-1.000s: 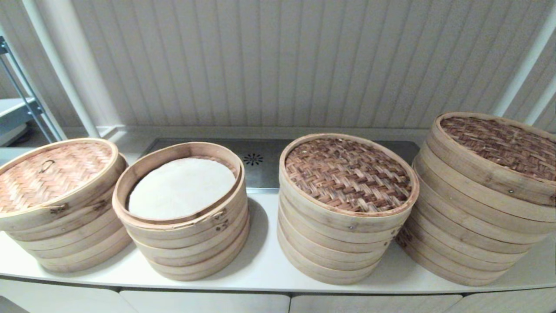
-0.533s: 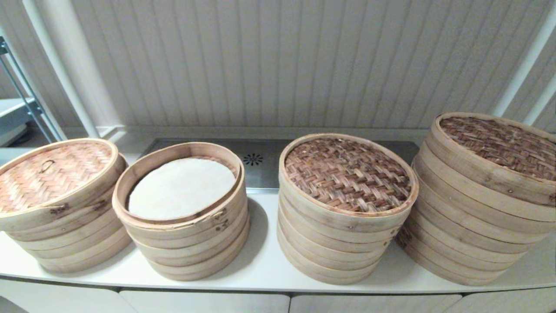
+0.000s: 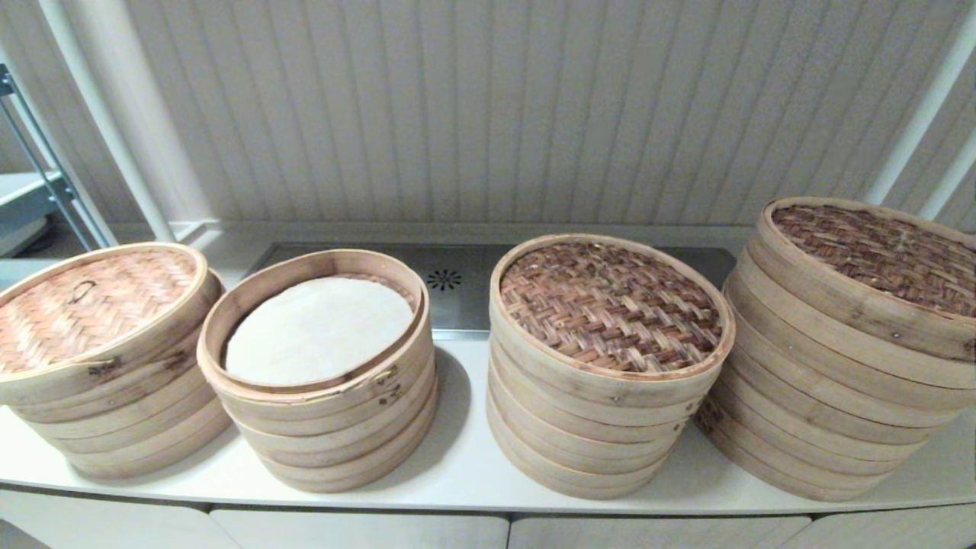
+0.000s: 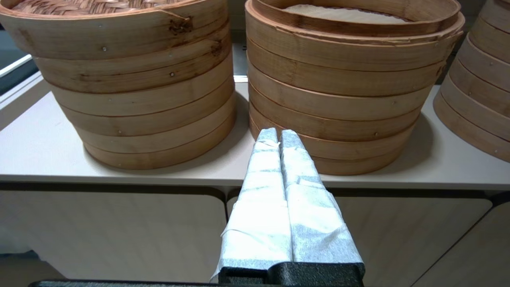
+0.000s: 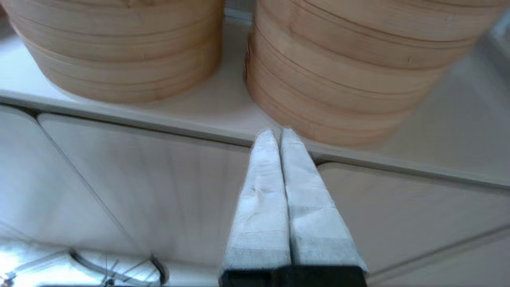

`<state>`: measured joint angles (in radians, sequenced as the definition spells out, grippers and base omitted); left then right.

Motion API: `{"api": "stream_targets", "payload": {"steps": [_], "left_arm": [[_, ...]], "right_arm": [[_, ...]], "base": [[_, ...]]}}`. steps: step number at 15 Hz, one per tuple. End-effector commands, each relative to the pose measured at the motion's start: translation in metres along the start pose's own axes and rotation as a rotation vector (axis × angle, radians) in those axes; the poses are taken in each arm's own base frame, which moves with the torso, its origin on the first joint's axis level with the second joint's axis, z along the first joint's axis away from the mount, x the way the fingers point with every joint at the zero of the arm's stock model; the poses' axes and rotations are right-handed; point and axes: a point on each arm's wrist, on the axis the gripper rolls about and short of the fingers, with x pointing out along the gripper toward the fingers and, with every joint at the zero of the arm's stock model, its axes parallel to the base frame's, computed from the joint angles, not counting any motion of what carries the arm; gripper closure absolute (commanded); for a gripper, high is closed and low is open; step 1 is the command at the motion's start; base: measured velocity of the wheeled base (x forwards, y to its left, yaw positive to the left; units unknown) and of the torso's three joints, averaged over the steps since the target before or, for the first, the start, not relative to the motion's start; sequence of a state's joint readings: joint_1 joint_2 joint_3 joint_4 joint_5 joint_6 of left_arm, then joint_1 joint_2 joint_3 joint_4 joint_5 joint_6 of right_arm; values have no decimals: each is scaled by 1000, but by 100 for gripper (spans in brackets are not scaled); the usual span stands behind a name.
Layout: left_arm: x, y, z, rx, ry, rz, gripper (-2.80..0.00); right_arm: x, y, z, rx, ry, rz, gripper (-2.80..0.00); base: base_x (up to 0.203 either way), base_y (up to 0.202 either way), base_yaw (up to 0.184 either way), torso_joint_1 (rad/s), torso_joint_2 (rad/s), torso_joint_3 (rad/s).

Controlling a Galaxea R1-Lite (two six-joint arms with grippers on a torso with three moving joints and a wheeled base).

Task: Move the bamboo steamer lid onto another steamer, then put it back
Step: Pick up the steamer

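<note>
Four bamboo steamer stacks stand in a row on the white counter [image 3: 465, 465]. The far-left stack wears a pale woven lid [image 3: 91, 305] with a small loop handle. Beside it, the second stack [image 3: 316, 381] is uncovered, with a white liner inside. The two right stacks carry darker woven lids [image 3: 610, 305] [image 3: 877, 252]. Neither gripper shows in the head view. My left gripper [image 4: 279, 133] is shut and empty, held in front of the counter edge, facing the gap between the lidded stack [image 4: 119, 79] and the uncovered stack [image 4: 338, 87]. My right gripper [image 5: 277, 133] is shut and empty, low before the counter edge.
A steel drain tray [image 3: 457, 290] lies behind the stacks against the panelled wall. Cabinet fronts [image 4: 111, 231] run below the counter. A metal rack [image 3: 38, 191] stands at the far left. Narrow gaps separate neighbouring stacks.
</note>
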<state>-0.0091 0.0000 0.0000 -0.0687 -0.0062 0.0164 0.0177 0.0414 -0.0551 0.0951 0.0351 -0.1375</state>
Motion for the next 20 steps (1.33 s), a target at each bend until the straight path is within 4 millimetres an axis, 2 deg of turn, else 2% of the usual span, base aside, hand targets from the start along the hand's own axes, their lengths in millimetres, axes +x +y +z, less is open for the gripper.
{"api": "stream_targets", "payload": {"steps": [1,2,3,5,6,9,11,13,16,18,20], "left_arm": [[1,0,-4,4,18,2,0],[-1,0,7,9,-7,4,0],[-6,1,27,13,-37,11,0],[-16,2,78,16,-63,34,0],[-14,3,103,16,-43,46,0],[25,5,159,21,91,91,0],[65,7,178,29,202,164,0],[110,10,184,46,312,244,0],[174,25,172,48,440,362,0],[205,49,160,10,473,402,0],[220,60,150,-30,492,318,0]], "right_arm": [[-2,1,-6,2,-28,-2,0],[-2,1,-6,2,-26,-1,0],[-2,1,-6,2,-23,1,0],[-3,1,-5,2,-23,1,0],[-2,1,-5,2,-22,1,0],[-2,1,-5,2,-22,1,0],[-2,1,-6,3,-19,1,0],[-2,1,-5,4,-17,0,0],[-2,1,-5,4,-17,0,0],[-2,1,-5,3,-17,2,0],[-2,1,-5,4,-16,2,0]], "base": [[0,0,0,0,0,0],[0,0,0,0,0,0],[0,0,0,0,0,0],[0,0,0,0,0,0],[0,0,0,0,0,0],[0,0,0,0,0,0],[0,0,0,0,0,0],[0,0,0,0,0,0],[0,0,0,0,0,0],[0,0,0,0,0,0],[0,0,0,0,0,0]]}}
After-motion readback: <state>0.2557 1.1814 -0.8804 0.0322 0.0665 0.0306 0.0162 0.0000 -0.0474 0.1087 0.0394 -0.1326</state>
